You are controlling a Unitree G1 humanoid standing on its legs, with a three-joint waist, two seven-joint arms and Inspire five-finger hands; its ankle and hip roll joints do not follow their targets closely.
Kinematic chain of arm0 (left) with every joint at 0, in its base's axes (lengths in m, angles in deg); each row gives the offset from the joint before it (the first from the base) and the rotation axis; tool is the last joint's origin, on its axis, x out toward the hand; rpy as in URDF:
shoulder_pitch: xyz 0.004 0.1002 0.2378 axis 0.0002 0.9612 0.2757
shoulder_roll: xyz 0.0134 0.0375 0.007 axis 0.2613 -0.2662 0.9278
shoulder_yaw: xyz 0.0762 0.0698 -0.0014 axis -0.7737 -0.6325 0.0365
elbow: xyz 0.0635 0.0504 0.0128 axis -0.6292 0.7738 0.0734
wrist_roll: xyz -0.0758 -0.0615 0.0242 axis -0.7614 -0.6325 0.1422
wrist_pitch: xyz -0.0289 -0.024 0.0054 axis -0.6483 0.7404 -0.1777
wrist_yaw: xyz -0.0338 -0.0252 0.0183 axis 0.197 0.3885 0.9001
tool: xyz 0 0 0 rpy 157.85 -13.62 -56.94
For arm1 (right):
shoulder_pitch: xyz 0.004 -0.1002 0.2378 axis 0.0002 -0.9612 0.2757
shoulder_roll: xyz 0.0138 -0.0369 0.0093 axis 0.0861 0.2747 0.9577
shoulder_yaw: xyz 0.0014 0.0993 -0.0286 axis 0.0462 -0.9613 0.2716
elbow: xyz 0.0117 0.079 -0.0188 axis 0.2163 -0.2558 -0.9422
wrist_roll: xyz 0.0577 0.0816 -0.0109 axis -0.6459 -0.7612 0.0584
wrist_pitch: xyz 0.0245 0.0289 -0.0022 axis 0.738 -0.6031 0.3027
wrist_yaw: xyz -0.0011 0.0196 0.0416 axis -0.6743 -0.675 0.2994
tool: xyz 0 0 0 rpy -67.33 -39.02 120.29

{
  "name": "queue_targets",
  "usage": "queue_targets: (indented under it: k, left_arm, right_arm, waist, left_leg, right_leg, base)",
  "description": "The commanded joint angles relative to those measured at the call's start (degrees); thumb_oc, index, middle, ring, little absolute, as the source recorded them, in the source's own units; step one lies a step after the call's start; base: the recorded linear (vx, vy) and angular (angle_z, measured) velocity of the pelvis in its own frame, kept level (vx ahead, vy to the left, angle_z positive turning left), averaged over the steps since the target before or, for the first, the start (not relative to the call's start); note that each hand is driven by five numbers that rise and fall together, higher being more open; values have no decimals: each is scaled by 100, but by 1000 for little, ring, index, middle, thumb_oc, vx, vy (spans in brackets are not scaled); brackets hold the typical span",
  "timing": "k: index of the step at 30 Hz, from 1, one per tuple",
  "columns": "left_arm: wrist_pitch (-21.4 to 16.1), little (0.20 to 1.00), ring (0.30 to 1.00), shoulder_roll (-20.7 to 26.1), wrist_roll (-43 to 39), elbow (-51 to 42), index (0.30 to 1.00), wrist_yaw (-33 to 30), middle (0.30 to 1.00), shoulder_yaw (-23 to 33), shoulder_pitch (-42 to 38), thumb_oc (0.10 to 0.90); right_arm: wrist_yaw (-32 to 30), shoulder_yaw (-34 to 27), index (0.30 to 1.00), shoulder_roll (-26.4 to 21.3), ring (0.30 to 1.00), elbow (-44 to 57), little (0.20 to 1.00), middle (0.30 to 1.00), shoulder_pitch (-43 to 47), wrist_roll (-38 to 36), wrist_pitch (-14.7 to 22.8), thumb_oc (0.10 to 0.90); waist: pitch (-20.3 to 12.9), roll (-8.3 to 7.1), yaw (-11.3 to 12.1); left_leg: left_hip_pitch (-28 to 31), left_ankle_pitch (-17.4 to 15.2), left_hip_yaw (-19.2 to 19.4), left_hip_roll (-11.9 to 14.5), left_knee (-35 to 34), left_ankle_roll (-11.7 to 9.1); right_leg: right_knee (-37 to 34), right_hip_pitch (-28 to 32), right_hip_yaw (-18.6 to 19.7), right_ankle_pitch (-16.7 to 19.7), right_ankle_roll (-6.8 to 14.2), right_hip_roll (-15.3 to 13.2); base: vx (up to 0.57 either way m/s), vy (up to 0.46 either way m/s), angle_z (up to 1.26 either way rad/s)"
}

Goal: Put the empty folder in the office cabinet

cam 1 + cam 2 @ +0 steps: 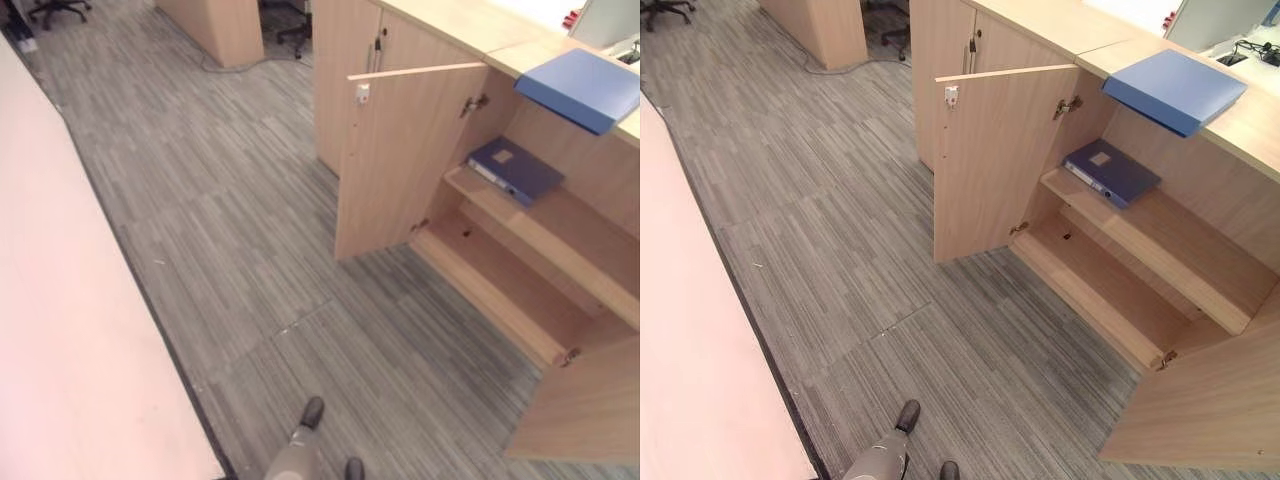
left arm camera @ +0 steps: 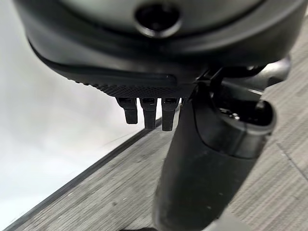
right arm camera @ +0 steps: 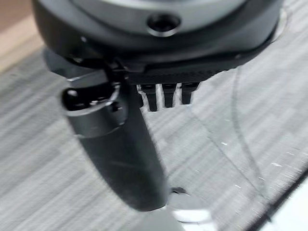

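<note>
A dark blue ring-binder folder [image 1: 515,170] lies flat on the middle shelf of the open light-wood office cabinet [image 1: 560,290], at about two o'clock in the head views.

A second, lighter blue flat folder [image 1: 583,88] lies on the cabinet's countertop [image 1: 470,25] just above, overhanging its front edge (which of the two is the empty one I cannot tell). The cabinet's hinged wooden door [image 1: 400,155] stands wide open at one o'clock, above grey striped carpet [image 1: 230,240]. Each wrist view shows its own dark hand, left hand [image 2: 149,113] and right hand [image 3: 166,96], hanging over the carpet with short fingers straight and relaxed, holding nothing. Judging by this, one folder already sits shelved; if the lighter one is meant, fetching and shelving it remain, and the door stays unclosed.
</note>
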Motion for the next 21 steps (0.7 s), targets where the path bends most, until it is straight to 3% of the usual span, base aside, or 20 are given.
queue_targets:
  k: [1,4,6,8,9,10,11,12,13,16,18,21]
  left_arm:
    - [-72,900,900,283,114,-52,900,-127,900,13,202,800]
    - [-64,900,900,321,120,-104,900,-142,900,56,210,800]
    - [-37,900,900,348,180,-118,900,-141,900,37,224,800]
    - [-21,900,900,366,207,-142,900,-142,900,27,260,800]
    - [-2,900,900,377,266,-140,900,-127,900,12,321,800]
    - [-2,900,900,377,266,-140,900,-127,900,13,322,800]
    - [21,900,900,409,337,-145,900,-125,900,24,400,800]
    - [21,900,900,411,337,-147,900,-125,900,25,403,800]
    - [14,900,900,410,335,-157,900,-135,900,41,425,800]
    - [9,900,900,406,334,-158,900,-147,900,34,410,800]
    - [-10,900,900,391,318,-185,900,-167,900,43,393,800]
    - [-54,900,900,368,326,-293,900,-210,900,92,264,800]
  right_arm:
    - [32,3,900,-82,900,256,900,900,-199,18,80,800]
    - [54,-36,900,-77,900,334,900,900,-130,37,64,800]
    - [43,-52,900,-92,900,431,900,900,-81,67,69,800]
    - [20,-31,900,-107,900,534,900,900,-38,67,78,800]
    - [-15,15,900,-131,900,678,900,900,-14,62,117,800]
    - [-15,15,900,-131,900,680,900,900,-15,62,116,800]
    - [-14,79,900,-130,900,858,900,900,-36,70,150,800]
    - [-14,81,900,-128,900,861,900,900,-38,71,149,800]
    - [-16,140,900,-145,900,924,900,900,-28,105,150,800]
    - [-36,174,900,-167,900,967,900,900,19,126,149,800]
    - [-63,184,900,-185,900,1013,900,900,67,112,165,800]
    - [-135,145,900,-197,900,1047,900,900,173,119,152,800]
  waist:
    - [-412,-165,156]
    - [-471,-127,184]
    - [-448,-47,141]
    - [-375,36,94]
    - [-296,128,75]
    - [-292,124,75]
    - [-253,196,85]
    - [-229,179,84]
    - [-193,214,63]
    - [-72,240,14]
    - [47,198,-53]
    - [254,60,-158]
  left_leg:
    - [-502,-471,41,-393,484,312]
    - [-424,-695,212,-553,610,481]
    - [-295,-859,275,-693,685,616]
    - [-100,-935,330,-765,677,739]
    - [102,-1000,479,-794,634,845]
    - [105,-1000,481,-799,633,846]
    - [349,-1103,629,-758,587,890]
    - [376,-1111,634,-774,587,891]
    - [577,-1150,671,-729,508,886]
    - [751,-1195,631,-709,406,830]
    - [859,-1292,616,-751,399,780]
    - [1152,-1545,640,-832,417,662]
  right_leg:
    - [589,-162,-94,-432,631,-779]
    - [1118,-349,-163,-428,768,-1034]
    - [1854,-646,-243,-124,809,-1244]
    - [2708,-1019,-338,382,657,-1405]
    - [3355,-1178,-655,633,482,-1612]
    - [3367,-1180,-651,626,483,-1617]
    - [3719,-1368,-1136,528,404,-1762]
    - [3748,-1354,-1128,501,406,-1780]
    - [3635,-1588,-1432,319,415,-1664]
    - [3010,-1854,-1714,250,496,-1439]
    - [1994,-1975,-1931,495,649,-1367]
    - [194,-2179,-2273,1176,1038,-1349]
  base:
    - [215,278,-76]
    - [185,258,-39]
    - [129,240,-15]
    - [134,315,-10]
    - [113,283,-7]
    - [209,362,-8]
    - [129,166,-10]
    - [229,217,-32]
    - [100,46,-35]
    - [118,-2,-24]
    - [132,-76,-9]
    - [221,-114,7]
